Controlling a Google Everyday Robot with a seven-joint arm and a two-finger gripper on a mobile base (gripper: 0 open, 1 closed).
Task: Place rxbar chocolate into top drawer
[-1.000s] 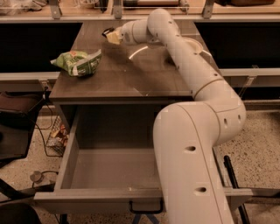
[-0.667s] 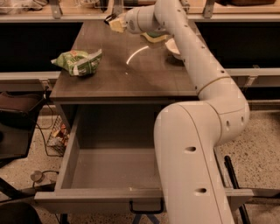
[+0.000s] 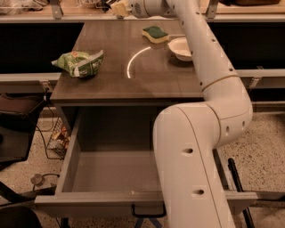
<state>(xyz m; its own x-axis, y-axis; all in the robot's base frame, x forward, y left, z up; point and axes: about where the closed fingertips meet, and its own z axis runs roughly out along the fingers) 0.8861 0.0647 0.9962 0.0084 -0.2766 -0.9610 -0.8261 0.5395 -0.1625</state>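
My gripper (image 3: 119, 8) is at the top edge of the view, raised over the far edge of the wooden table (image 3: 133, 82), left of the sponge. The rxbar chocolate does not show on the tabletop or in the drawer, and I cannot tell whether it is in the gripper. The top drawer (image 3: 89, 198) is pulled wide open below the table's front edge. Its visible floor is bare, and its small black handle (image 3: 149, 213) hangs on the front panel. My arm's big lower link (image 3: 191, 169) covers the drawer's right part.
A green-and-white snack bag (image 3: 80, 63) lies at the table's left. A yellow sponge with a green top (image 3: 155, 34) and a white bowl (image 3: 182, 48) sit at the far right. A wire basket and cables (image 3: 58, 139) lie on the floor at the left.
The gripper has moved up and back from above the tabletop to the far edge. The sponge and bowl, covered by the arm before, now show.
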